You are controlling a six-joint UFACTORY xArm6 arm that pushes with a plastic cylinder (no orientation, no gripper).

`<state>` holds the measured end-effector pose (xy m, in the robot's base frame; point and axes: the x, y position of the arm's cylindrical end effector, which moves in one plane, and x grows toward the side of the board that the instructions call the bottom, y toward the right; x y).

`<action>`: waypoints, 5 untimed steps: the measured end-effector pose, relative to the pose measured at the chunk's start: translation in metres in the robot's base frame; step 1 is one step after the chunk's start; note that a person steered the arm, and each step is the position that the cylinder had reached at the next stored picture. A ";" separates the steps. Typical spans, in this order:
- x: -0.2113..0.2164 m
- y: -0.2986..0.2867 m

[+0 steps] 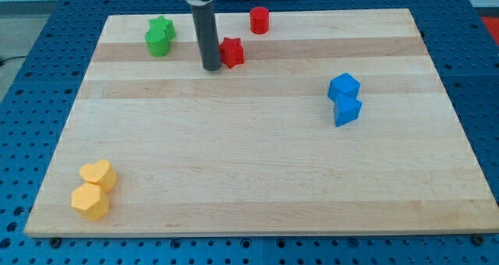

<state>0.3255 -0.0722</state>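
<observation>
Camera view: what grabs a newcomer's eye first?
The dark rod, coming down at the view's top, with my tip right against the red star-shaped block. Around it the blocks sit in colour pairs: two green blocks at the top left, two blue blocks at the right, two yellow blocks at the bottom left.
</observation>
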 end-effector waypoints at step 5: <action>-0.020 0.020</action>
<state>0.3057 -0.0523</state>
